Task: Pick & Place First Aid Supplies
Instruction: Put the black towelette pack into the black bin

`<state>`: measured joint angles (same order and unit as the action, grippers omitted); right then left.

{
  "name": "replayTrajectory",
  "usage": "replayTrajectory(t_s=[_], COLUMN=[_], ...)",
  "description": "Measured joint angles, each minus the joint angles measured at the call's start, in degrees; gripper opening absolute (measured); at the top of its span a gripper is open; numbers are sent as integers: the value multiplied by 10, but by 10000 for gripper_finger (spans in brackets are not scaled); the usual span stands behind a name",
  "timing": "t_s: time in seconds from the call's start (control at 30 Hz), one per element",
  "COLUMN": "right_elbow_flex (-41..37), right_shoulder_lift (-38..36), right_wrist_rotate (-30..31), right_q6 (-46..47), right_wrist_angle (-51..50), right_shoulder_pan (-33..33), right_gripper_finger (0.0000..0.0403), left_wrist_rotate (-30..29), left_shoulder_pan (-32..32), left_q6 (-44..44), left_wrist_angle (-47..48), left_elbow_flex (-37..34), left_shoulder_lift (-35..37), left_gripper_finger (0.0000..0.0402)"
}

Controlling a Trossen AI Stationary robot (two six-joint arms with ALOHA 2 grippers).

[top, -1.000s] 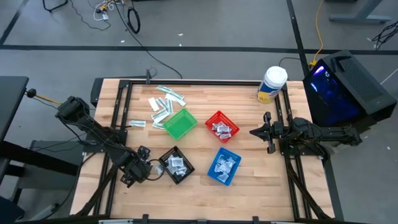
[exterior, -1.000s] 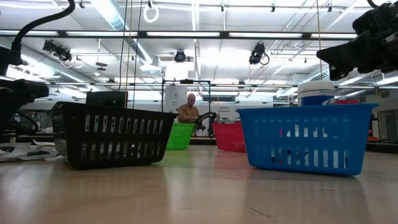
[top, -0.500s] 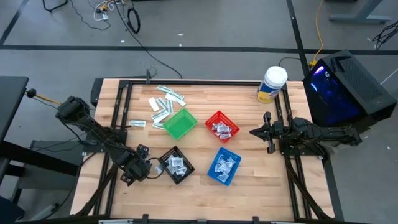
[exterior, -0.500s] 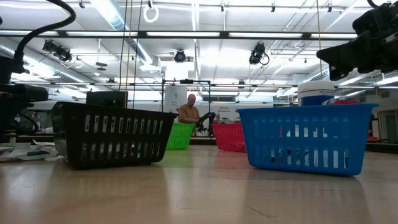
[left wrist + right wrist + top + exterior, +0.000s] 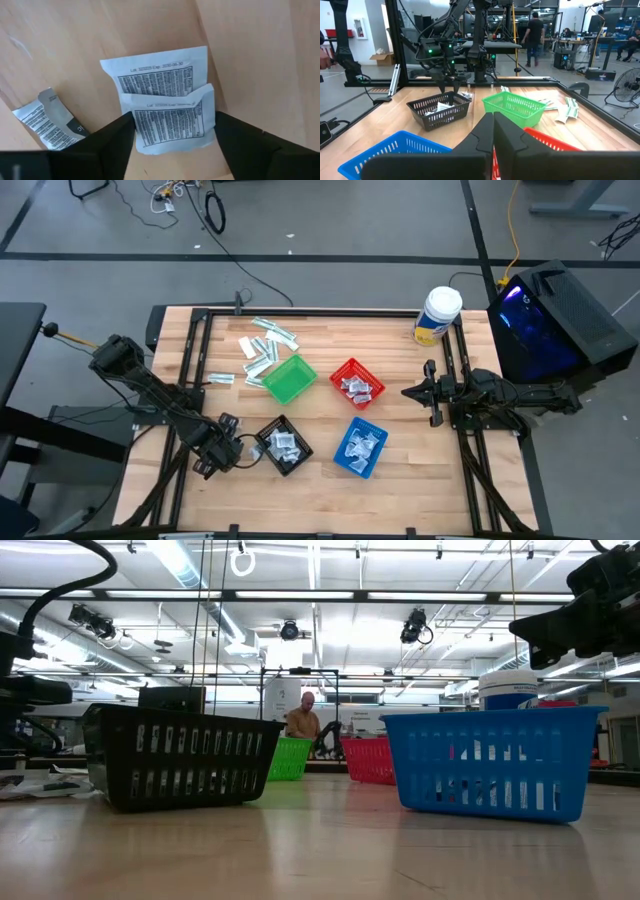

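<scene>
My left gripper [image 5: 222, 450] points down at the table just left of the black basket [image 5: 283, 445]. In its wrist view, two white printed sachets lie overlapped on the wood. The nearer sachet [image 5: 170, 125] sits between the open fingers [image 5: 173, 120], and the other sachet [image 5: 155, 67] lies partly under it. A third packet [image 5: 45, 120] lies beside them. More strips [image 5: 265, 345] lie at the table's far left. My right gripper [image 5: 432, 393] waits level and shut at the table's right side [image 5: 493, 135]. My left gripper comes from above with one finger [image 5: 117, 137] at each side edge of the nearer sachet [image 5: 137, 125]. The sachet lies flat on the table. I cannot tell whether the fingers touch it.
The green basket [image 5: 289, 378], red basket [image 5: 356, 384] and blue basket [image 5: 359, 447] stand mid-table; red, blue and black hold packets. A white-lidded tub [image 5: 437, 315] stands at the far right. Bare wood lies near the front edge. A person [image 5: 302, 715] shows far behind the table.
</scene>
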<state>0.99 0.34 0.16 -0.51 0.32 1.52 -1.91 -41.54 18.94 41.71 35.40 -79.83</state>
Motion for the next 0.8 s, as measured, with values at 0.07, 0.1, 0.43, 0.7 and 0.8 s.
replayTrajectory(t_s=[0.07, 0.1, 0.43, 0.7, 0.8], right_elbow_flex=[0, 0, 0, 0, 0], right_shoulder_lift=[0, 0, 0, 0, 0], right_wrist_rotate=[0, 0, 0, 0, 0], right_q6=[0, 0, 0, 0, 0], right_wrist_angle=[0, 0, 0, 0, 0], right_shoulder_pan=[0, 0, 0, 0, 0], right_gripper_finger=[13, 13, 13, 13, 13], left_wrist_rotate=[0, 0, 2, 5, 6], left_shoulder_pan=[0, 0, 0, 0, 0], left_q6=[0, 0, 0, 0, 5], left_wrist_angle=[0, 0, 1, 1, 1], left_elbow_flex=[0, 0, 0, 0, 0], left_shoulder_lift=[0, 0, 0, 0, 0], left_gripper_finger=[256, 250, 242, 240, 235])
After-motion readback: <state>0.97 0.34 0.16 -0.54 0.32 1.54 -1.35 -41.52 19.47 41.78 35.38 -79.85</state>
